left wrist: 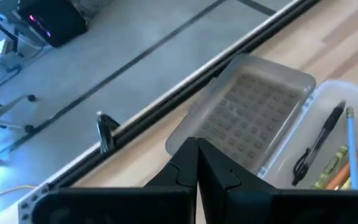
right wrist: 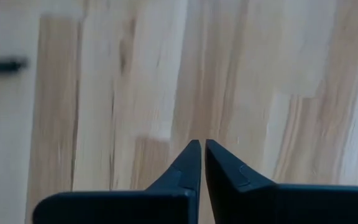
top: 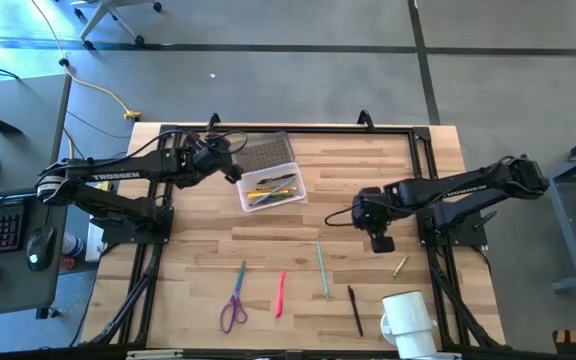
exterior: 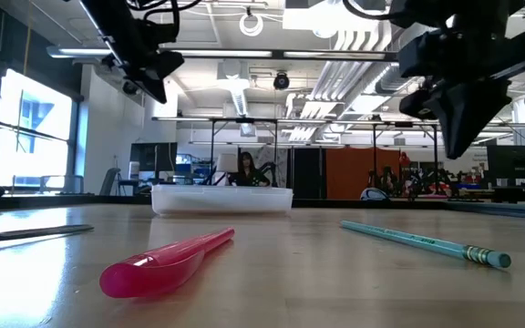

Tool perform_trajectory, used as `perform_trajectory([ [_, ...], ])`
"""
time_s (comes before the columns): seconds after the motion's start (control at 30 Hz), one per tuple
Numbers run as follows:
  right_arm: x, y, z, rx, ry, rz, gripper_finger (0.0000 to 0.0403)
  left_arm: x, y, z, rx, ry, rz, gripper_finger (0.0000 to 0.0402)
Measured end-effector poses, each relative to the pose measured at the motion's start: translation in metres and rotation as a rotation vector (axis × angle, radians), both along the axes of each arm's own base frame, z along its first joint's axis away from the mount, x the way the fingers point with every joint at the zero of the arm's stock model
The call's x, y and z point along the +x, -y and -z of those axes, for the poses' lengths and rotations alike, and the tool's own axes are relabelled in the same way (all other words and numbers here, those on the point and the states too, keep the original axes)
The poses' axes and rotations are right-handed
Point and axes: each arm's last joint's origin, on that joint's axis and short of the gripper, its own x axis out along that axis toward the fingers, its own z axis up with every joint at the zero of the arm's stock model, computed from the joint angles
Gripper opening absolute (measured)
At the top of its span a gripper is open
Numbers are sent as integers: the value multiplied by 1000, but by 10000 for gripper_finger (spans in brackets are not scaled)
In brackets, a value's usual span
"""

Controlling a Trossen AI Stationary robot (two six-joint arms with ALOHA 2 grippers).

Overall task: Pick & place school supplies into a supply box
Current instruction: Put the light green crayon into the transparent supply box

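Observation:
The supply box (top: 271,188), a clear tub, sits on the table at the far middle with several pens and pencils in it, among them a black pen (left wrist: 319,146). My left gripper (top: 233,167) hangs shut above the table at the box's left end (left wrist: 196,157), holding nothing. My right gripper (top: 380,240) is also shut, pointing down over bare wood (right wrist: 202,147) and clear of it. Purple scissors (top: 234,300), a pink pen (top: 280,293), a teal pencil (top: 322,268), a black pen (top: 354,308) and a short yellow pencil (top: 400,265) lie flat near the front.
A flat grey textured rectangle (top: 266,153) lies against the box's far side. A white mug (top: 408,322) stands at the front right. A black frame rail (top: 288,128) runs along the table's far edge. Bare wood lies between the box and the loose supplies.

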Motion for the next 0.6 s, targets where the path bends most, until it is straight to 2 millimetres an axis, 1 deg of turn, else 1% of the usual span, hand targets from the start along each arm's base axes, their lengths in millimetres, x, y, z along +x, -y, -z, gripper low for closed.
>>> perform_trajectory([
  [0.13, -5, -7, -9, -45, -64, -71, 16, 2, 0, -2, 10, 24, 3, 47],
  [0.27, -13, -11, -10, -99, -138, -152, 33, 2, 0, -2, 9, 28, 3, 46],
  [0.43, -20, -14, -3, -19, -208, -178, 65, 3, 0, -2, -8, 33, 18, 35],
  [0.6, -20, -15, -2, -7, -210, -185, 101, 3, 0, -2, -12, 36, 19, 35],
])
